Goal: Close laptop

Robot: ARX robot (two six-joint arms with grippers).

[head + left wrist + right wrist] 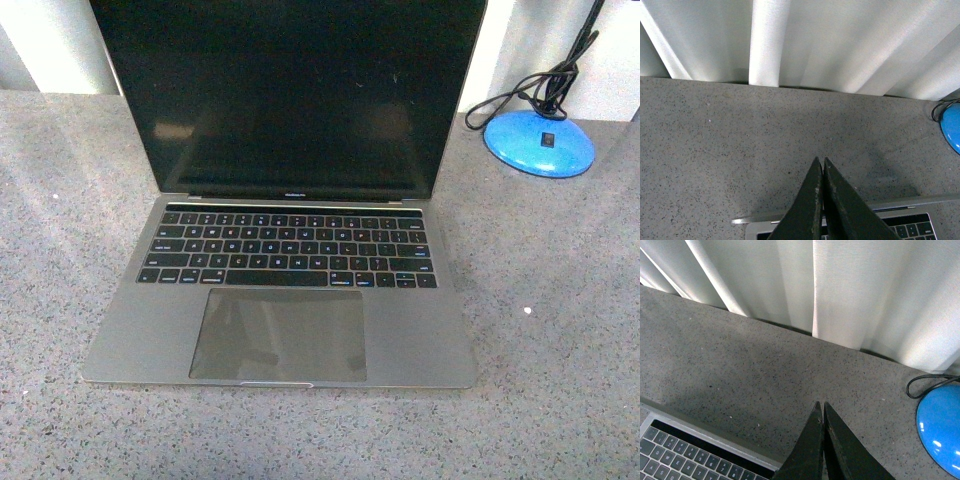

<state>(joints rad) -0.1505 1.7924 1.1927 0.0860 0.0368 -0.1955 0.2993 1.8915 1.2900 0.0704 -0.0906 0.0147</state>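
The laptop (pixel 280 300) lies open in the middle of the grey speckled worktop (pixel 560 330), its front edge towards the camera. Its lid stands up and leans a little back, and the screen (pixel 290 90) is black and unlit. Below it lie the black keyboard (pixel 288 250) and the wide trackpad (pixel 280 335).

To the right of the lid, well apart from it, a blue base (pixel 540 143) with a small black switch sits on the worktop. A black cord (pixel 545 85) loops up from it. A white curtain (pixel 840 40) hangs in folds along the far edge of the worktop.

In the left wrist view the left claw (pixel 822 165) has its two dark fingers pressed together with nothing between them. It points over bare worktop, and a strip of the laptop's keys shows beside it.

In the right wrist view the right claw (pixel 821 407) is likewise closed and grips nothing. A corner of the keyboard is on one side of it and the blue base on the other.
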